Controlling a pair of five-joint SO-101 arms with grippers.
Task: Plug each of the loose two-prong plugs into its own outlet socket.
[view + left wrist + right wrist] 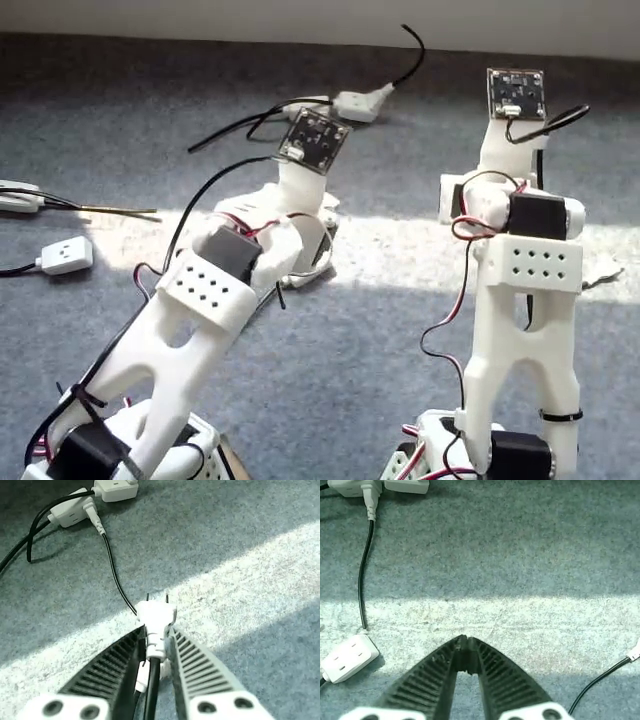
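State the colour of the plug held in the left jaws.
The plug is white, its cord black; left wrist view shows it best.

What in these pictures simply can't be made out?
Right wrist view: white cord end, cut by the edge; plug or not, unclear.
Left wrist view: the left gripper covers the sides of its plug.
High view: white block, cut by the edge.
High view: far socket, slots too small to see.

Grey carpeted tabletop lies open beside the white rectangular plastic outlet socket; a thin black cord runs away from that socket, crossing the approach.
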